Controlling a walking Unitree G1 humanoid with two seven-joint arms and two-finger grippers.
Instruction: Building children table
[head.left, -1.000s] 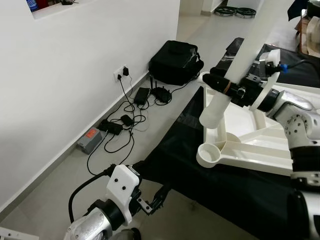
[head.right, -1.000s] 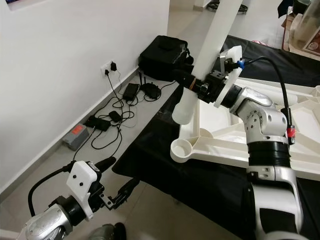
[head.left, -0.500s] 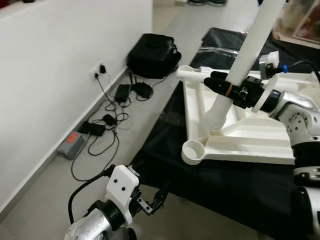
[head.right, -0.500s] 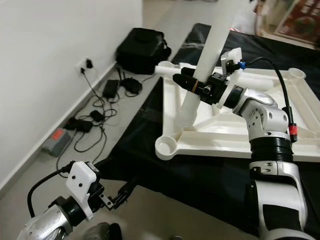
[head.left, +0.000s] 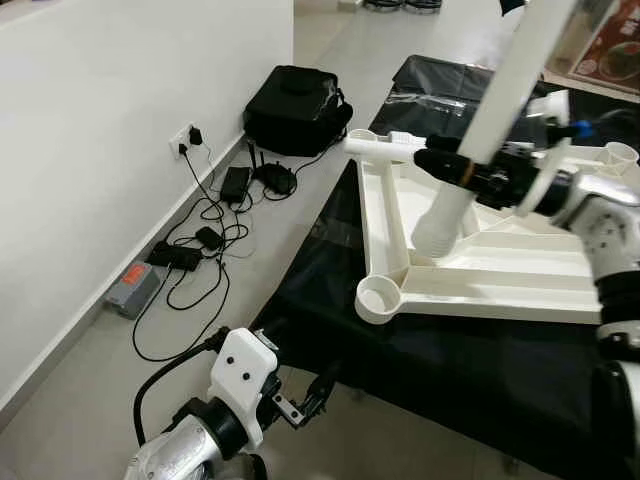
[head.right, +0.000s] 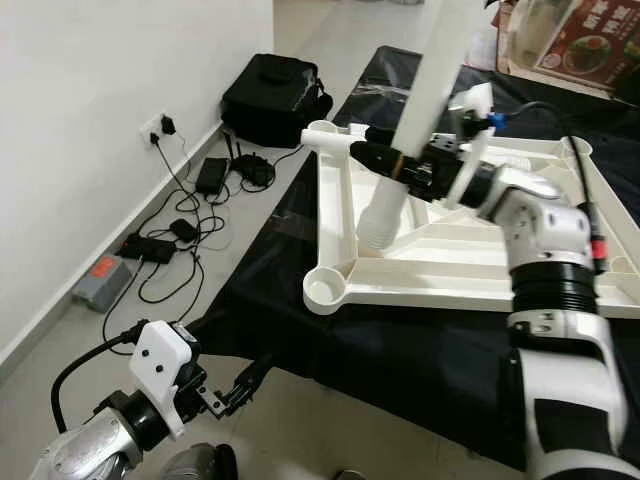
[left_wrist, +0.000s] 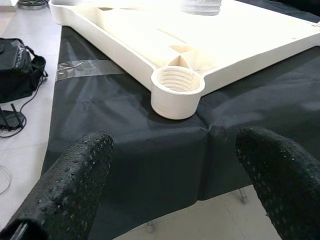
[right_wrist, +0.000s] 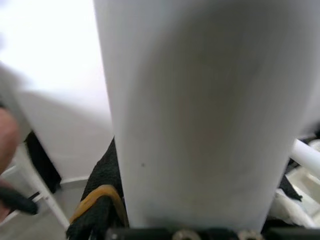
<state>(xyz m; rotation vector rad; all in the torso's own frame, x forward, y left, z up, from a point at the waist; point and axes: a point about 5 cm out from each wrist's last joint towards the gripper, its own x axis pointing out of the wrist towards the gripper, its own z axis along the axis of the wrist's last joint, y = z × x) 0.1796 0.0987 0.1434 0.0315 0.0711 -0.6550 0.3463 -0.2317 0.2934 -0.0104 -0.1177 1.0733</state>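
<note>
Table leg (head.right: 425, 100): white tube, tilted, ribbed threaded lower end hanging just above the table top's inner face, near its near-left corner.
Table top (head.right: 470, 265): white moulded panel, upside down, ribs showing, lying on the black cloth.
Corner socket (left_wrist: 178, 85): round, threaded inside, at the near-left corner of the table top; nothing in it.
Right hand (head.right: 400, 165): black fingers clamped on the table leg partway up; yellow band on one finger.
Left hand (left_wrist: 175, 187): low, near side, fingers spread apart, pointing at the corner socket, holding nothing.
Black cloth (head.left: 480, 375): covers the worktop under the table top; near-left edge hanging.
Floor (head.left: 120, 340): pale tiles, left of the worktop.
Black bag (head.left: 295, 100): on floor, far, by the wall.
Cables and chargers (head.left: 205, 245): tangled on floor along the wall, below a socket.
</note>
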